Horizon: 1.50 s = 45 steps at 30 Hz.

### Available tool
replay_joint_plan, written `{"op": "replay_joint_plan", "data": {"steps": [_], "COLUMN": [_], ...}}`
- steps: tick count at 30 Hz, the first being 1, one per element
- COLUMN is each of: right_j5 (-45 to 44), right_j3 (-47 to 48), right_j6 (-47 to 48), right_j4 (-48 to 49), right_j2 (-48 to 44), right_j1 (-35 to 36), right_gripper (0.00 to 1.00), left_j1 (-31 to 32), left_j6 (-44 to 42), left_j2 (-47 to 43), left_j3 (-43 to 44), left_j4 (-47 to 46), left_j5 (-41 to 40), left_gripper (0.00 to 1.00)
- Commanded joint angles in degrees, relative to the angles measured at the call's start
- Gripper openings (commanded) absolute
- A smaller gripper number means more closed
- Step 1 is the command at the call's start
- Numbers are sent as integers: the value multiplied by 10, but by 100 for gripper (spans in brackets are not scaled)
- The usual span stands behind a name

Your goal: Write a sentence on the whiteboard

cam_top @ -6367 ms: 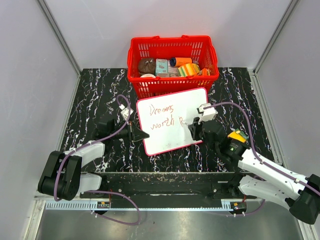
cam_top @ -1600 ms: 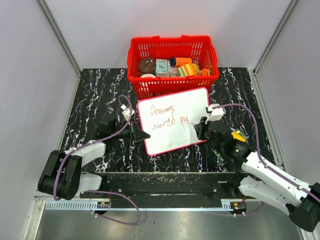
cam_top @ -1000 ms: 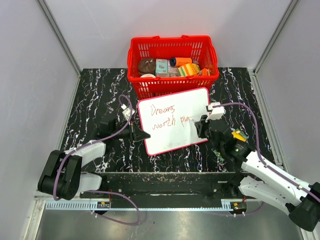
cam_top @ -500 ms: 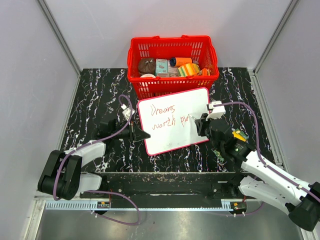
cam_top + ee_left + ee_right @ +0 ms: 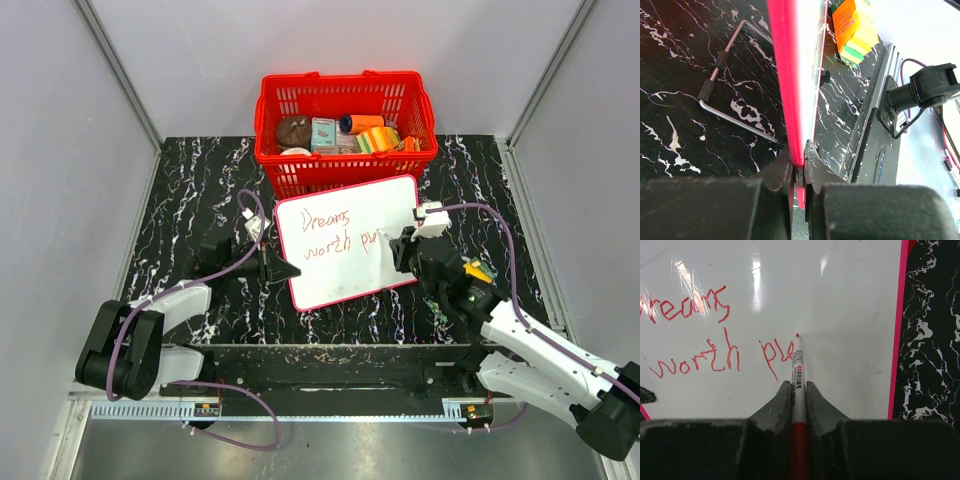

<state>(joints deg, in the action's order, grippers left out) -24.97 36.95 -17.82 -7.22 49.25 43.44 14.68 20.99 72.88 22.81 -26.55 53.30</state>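
Slanting red sentence [image 5: 335, 232] across the whiteboard [image 5: 345, 278]

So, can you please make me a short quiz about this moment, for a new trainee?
1. True or false: the left claw is shut on the edge of the whiteboard.
2. What does the right claw hold? A) a marker B) a sponge C) nothing
3. Fill in: in the sentence, the word above "worth" is ___.
Key: 1 true; 2 A; 3 Dreams.
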Motion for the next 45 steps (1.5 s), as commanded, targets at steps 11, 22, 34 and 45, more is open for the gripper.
{"op": "replay_joint_plan", "data": {"steps": [11, 22, 34, 45], "right_j5": [14, 9, -7, -23], "right_j3": [-18, -10, 27, 31], "right_j6": [-37, -29, 2, 11], "right_j4": [-49, -37, 5, 13], "right_j2": [-33, -24, 9, 13], "right_j1": [-4, -4, -5, -9], "right_gripper": [0, 0, 0, 0], "left_j1": [0, 1, 3, 3], "left_j6": [-65, -65, -67, -67], "left_j2": [5, 4, 4, 4], "left_j3": [14, 14, 14, 15], "left_j4": [-10, -10, -9, -9], "left_j5": [-64, -64, -65, -65], "left_gripper": [0, 0, 0, 0]}}
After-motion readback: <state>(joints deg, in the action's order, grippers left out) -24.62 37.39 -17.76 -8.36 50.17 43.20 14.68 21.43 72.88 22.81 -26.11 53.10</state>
